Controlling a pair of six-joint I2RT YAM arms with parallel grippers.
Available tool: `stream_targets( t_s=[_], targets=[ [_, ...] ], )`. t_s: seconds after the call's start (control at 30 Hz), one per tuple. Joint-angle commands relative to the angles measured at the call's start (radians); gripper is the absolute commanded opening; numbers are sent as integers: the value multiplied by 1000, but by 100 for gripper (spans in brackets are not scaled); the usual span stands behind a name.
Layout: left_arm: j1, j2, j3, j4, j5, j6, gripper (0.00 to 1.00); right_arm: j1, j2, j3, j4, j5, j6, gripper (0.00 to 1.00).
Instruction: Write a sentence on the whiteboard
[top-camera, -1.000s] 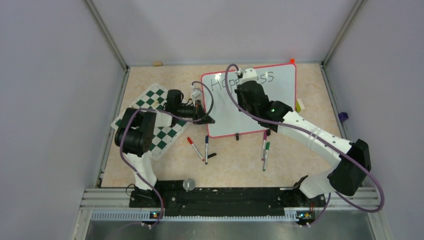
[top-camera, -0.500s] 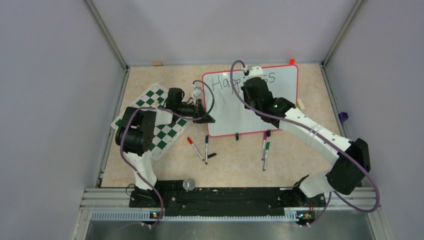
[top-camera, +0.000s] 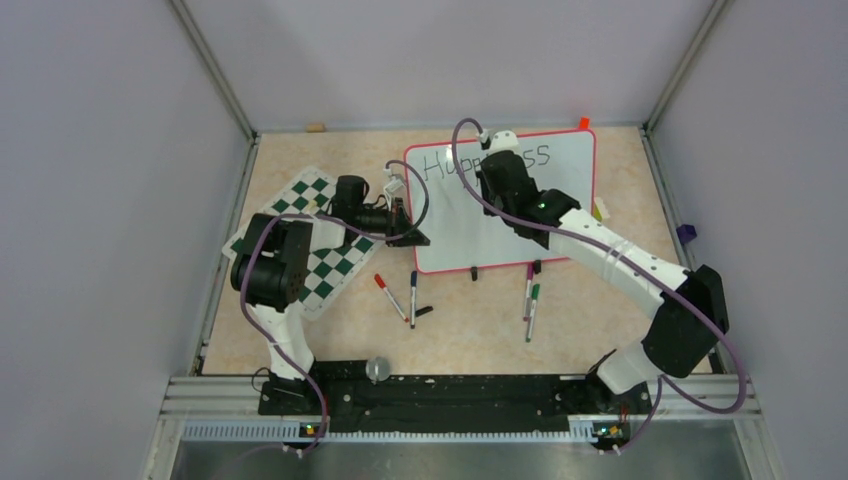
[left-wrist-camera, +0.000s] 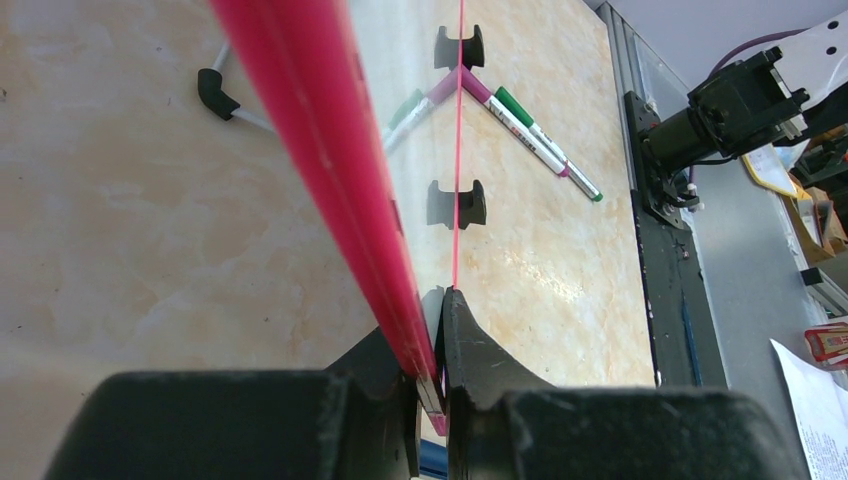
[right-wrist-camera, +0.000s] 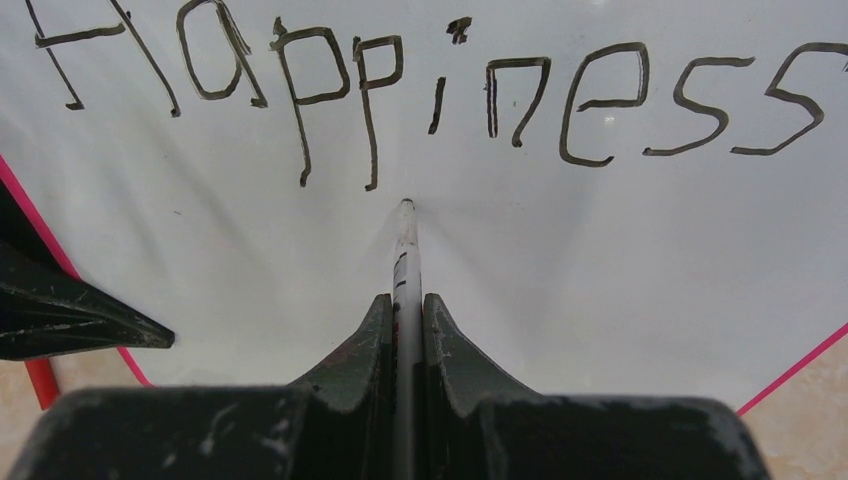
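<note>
The whiteboard, white with a thin red frame, lies at the back middle of the table with "Happiness" written in black along its far edge. My left gripper is shut on the board's red frame near the lower left corner, the edge pinched between its jaws. My right gripper hangs over the board's upper middle, shut on a thin marker. The marker's tip rests at the white surface just below the letters "pp" and "i".
A green-and-white chess mat lies left of the board under the left arm. Loose markers lie in front of the board: a red one, a dark one, a purple and green pair. The board's black feet face the near side.
The right gripper with the marker has moved a little towards the far edge of the board and drifted slightly sideways. The left gripper still holds the frame in the same place.
</note>
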Motion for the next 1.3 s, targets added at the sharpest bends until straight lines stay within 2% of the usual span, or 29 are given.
stream_targets(
  t_s=[0.0, 0.77, 0.93, 1.27],
  targets=[
    [-20, 37, -25, -117, -20, 115, 0, -19, 24, 48, 7, 9, -10, 0],
    [-18, 55, -31, -37, 1, 28, 0, -22, -90, -17, -19, -51, 8, 0],
    [-18, 55, -34, -31, 1, 27, 0, -22, -79, -33, -19, -80, 16, 0],
    [-16, 51, -38, -26, 3, 15, 0, -24, -34, -35, 13, -37, 7, 0]
  ],
)
